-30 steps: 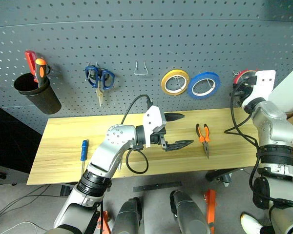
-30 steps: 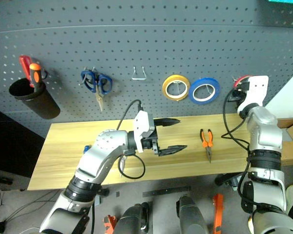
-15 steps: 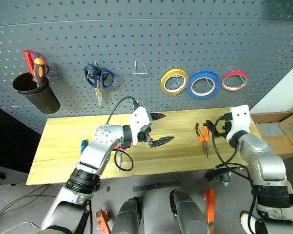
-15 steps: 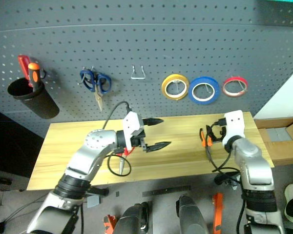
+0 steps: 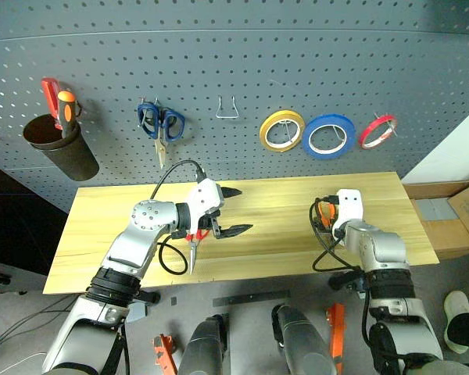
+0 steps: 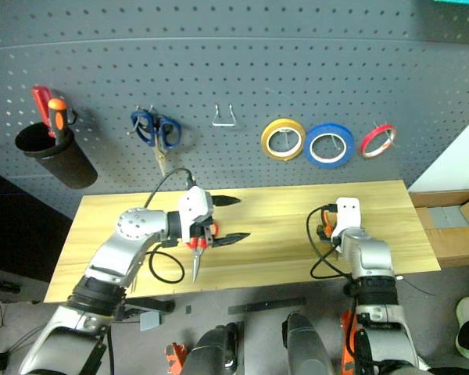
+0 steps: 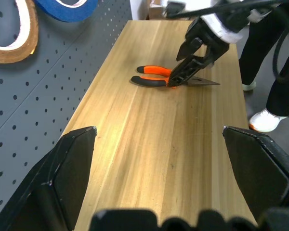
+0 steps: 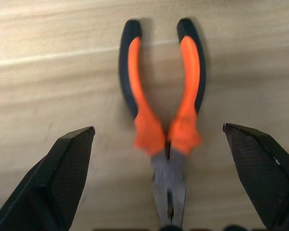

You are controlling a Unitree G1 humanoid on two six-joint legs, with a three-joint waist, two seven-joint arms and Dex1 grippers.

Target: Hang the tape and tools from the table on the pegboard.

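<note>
Dark grey pegboard (image 5: 219, 47) backs the light wood desk (image 5: 281, 234); the red tape (image 5: 377, 130) already hangs at its right end, beside the blue roll (image 5: 327, 135). The pliers (image 8: 164, 139) lie flat on the desk directly below the right gripper (image 8: 159, 180), whose jaws stand wide open, one finger on each side of the tool and neither touching it. Long axis of the pliers runs along the line the jaws point, nose toward the wrist, handles away. Judgement: a straight descent and closure should grip across the pivot. The left gripper (image 5: 233, 211), jaws also open and empty, hovers well apart, just beside the red-handled scissors (image 5: 192, 244).
</note>
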